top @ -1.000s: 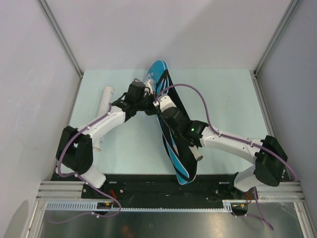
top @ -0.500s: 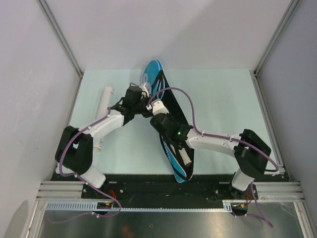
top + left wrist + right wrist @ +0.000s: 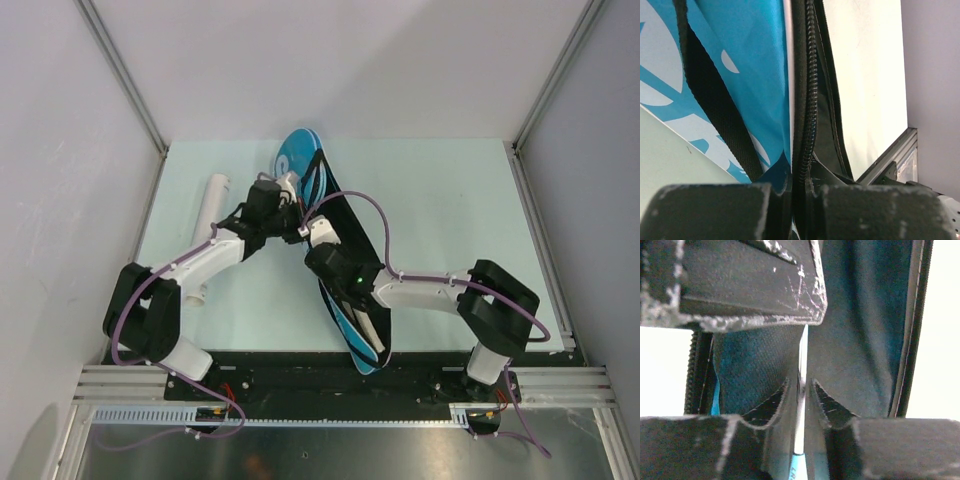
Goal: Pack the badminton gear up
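Pale green table [image 3: 450, 220] | your racket bag [image 3: 296, 155] lies diagonally mid-table, white tube [image 3: 212, 205] well to its left | left gripper [image 3: 799, 192] pinched onto the bag's zipper edge [image 3: 809, 100] | right gripper [image 3: 800, 390] opening around a thin racket [image 3: 801, 365] shaft inside the bag

Blue racket bag [image 3: 297, 156] lies diagonally on the worktop [image 3: 450, 210] – left hand [image 3: 285, 200] and right hand [image 3: 318, 228] close together over its far half – white tube [image 3: 212, 205] lies apart, left.
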Robot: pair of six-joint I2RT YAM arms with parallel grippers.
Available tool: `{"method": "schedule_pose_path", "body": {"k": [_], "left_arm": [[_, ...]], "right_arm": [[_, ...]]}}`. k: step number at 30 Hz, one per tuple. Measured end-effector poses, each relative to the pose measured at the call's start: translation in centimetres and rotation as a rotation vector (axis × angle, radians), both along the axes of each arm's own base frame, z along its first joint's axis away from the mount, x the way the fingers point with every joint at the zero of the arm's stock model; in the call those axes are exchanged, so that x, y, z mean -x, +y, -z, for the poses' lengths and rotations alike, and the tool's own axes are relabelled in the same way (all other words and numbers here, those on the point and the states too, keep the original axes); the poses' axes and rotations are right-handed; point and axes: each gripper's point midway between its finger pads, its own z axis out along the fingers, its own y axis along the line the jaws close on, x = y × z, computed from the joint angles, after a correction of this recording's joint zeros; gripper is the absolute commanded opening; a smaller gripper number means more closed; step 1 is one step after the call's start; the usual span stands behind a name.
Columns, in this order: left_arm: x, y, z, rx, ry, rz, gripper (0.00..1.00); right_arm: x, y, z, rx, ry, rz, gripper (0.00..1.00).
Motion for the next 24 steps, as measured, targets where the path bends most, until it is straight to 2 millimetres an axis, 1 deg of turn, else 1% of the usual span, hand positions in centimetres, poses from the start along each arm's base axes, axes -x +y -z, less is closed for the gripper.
{"method": "schedule_pose_path", "body": {"k": [1, 2, 4, 5, 7, 9, 10, 12, 14, 16, 18, 21, 23, 24], "left_arm": [[0.2, 0.0, 0.1, 0.0, 0.006, 0.007, 0.0], [0.4, 0.0, 0.2, -0.001, 0.012, 0.013, 0.0], [1.0, 0.0, 0.6, -0.005, 0.035, 0.029, 0.0], [1.2, 0.0, 0.7, -0.003, 0.044, 0.036, 0.0], [1.6, -0.1, 0.7, 0.004, 0.054, 0.049, 0.0], [1.8, -0.2, 0.7, 0.009, 0.057, 0.058, 0.0], [1.8, -0.3, 0.7, 0.01, 0.058, 0.06, 0.0], [1.9, -0.3, 0.6, 0.012, 0.059, 0.063, 0.0], [2.0, -0.4, 0.6, 0.014, 0.06, 0.068, 0.0], [2.0, -0.4, 0.6, 0.015, 0.061, 0.07, 0.0], [2.0, -0.4, 0.6, 0.017, 0.062, 0.073, 0.0], [2.1, -0.5, 0.5, 0.019, 0.062, 0.075, 0.0], [2.1, -0.5, 0.5, 0.019, 0.061, 0.076, 0.0], [2.1, -0.5, 0.5, 0.02, 0.061, 0.076, 0.0]], "right_arm": [[0.2, 0.2, 0.2, -0.013, 0.014, -0.004, 0.49], [0.3, 0.3, 0.4, -0.026, 0.029, -0.008, 0.53], [0.8, 0.3, 0.7, -0.046, 0.074, -0.023, 0.6], [1.1, 0.2, 0.7, -0.058, 0.101, -0.029, 0.61], [1.7, -0.1, 0.5, -0.095, 0.161, -0.047, 0.68], [1.9, -0.7, -0.6, -0.148, 0.209, -0.054, 0.69], [1.9, -1.1, -1.3, -0.18, 0.231, -0.059, 0.72], [1.7, -2.1, -3.0, -0.252, 0.26, -0.065, 0.73], [0.9, -3.7, -4.4, -0.316, 0.276, -0.062, 0.74], [-0.1, -5.5, -4.6, -0.358, 0.298, -0.049, 0.76], [-0.9, -7.4, -3.7, -0.379, 0.335, -0.045, 0.76], [-1.4, -10.2, -0.8, -0.384, 0.42, -0.04, 0.76], [-1.2, -11.0, 1.2, -0.382, 0.488, -0.057, 0.75], [-1.2, -11.0, 2.1, -0.383, 0.516, -0.071, 0.74]]}}
